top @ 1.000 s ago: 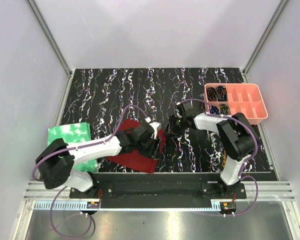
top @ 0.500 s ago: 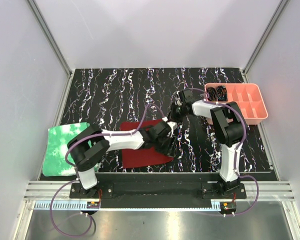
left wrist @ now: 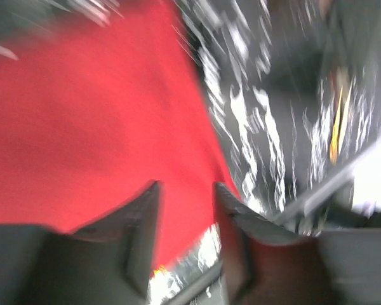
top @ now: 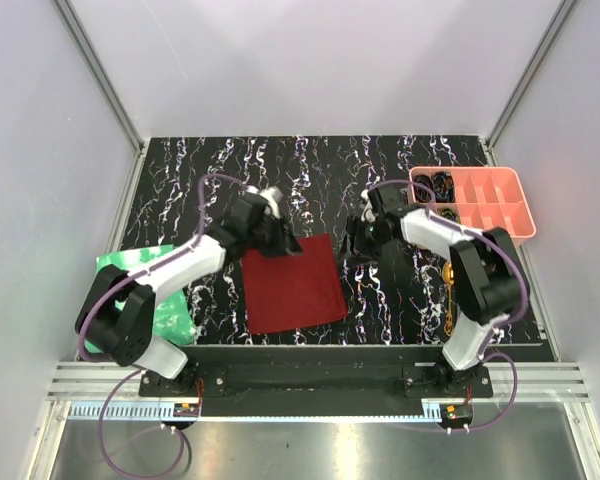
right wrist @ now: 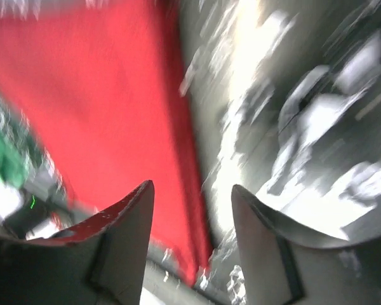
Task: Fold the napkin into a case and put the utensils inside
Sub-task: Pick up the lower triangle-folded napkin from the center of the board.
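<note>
The dark red napkin (top: 292, 283) lies spread flat as a square on the table, left of centre. My left gripper (top: 276, 236) hovers over the middle of its far edge. In the blurred left wrist view the left gripper (left wrist: 187, 185) is open, the napkin (left wrist: 95, 121) showing between its fingers. My right gripper (top: 358, 241) is just right of the napkin's far right corner. In the right wrist view the right gripper (right wrist: 192, 185) is open and empty, the napkin (right wrist: 108, 95) to its left. Gold utensils (top: 448, 298) lie near the right arm's base.
A pink compartment tray (top: 508, 222) with dark coiled items stands at the far right. A green crinkled sheet (top: 132, 270) lies at the table's left edge, partly under the left arm. The marbled black table (top: 310, 170) is walled on three sides.
The napkin has gone from bunched near the front edge to lying flat. My left gripper swung from its near right side to the middle of its far edge. The right gripper shifted slightly and now stands open.
</note>
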Tool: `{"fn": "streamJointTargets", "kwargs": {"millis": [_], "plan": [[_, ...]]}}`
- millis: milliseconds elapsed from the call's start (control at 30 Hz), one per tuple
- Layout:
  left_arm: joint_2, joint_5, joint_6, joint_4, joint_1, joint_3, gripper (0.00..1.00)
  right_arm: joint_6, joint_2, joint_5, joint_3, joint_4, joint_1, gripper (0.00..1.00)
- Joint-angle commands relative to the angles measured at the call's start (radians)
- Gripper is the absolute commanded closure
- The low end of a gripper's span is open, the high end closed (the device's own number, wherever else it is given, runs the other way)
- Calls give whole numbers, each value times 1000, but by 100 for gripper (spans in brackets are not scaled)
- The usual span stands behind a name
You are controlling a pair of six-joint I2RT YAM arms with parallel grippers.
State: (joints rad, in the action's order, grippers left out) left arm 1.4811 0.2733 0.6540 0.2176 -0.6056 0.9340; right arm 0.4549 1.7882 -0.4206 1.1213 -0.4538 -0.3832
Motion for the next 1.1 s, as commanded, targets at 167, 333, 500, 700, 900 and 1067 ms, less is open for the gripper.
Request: {"fn": "streamJointTargets", "kwargs": {"millis": [167,333,500,700,900,1067], "plan": [[174,55,56,-29,280,42,78,194,-205,-291,-352,342,-118,85],[223,-37,41,-3,343,37,78,163,-173,-233,-482,363,-102,89],[292,-55,24,40,374,88,80,157,-202,-167,-488,319,-88,91],[140,-43,10,89,372,95,72,113,-323,-121,-411,149,-91,88],[106,-42,16,95,375,52,69,169,-326,-178,-385,210,-105,81],[192,-51,24,92,394,42,71,168,-233,-121,-402,236,-103,81]]}}
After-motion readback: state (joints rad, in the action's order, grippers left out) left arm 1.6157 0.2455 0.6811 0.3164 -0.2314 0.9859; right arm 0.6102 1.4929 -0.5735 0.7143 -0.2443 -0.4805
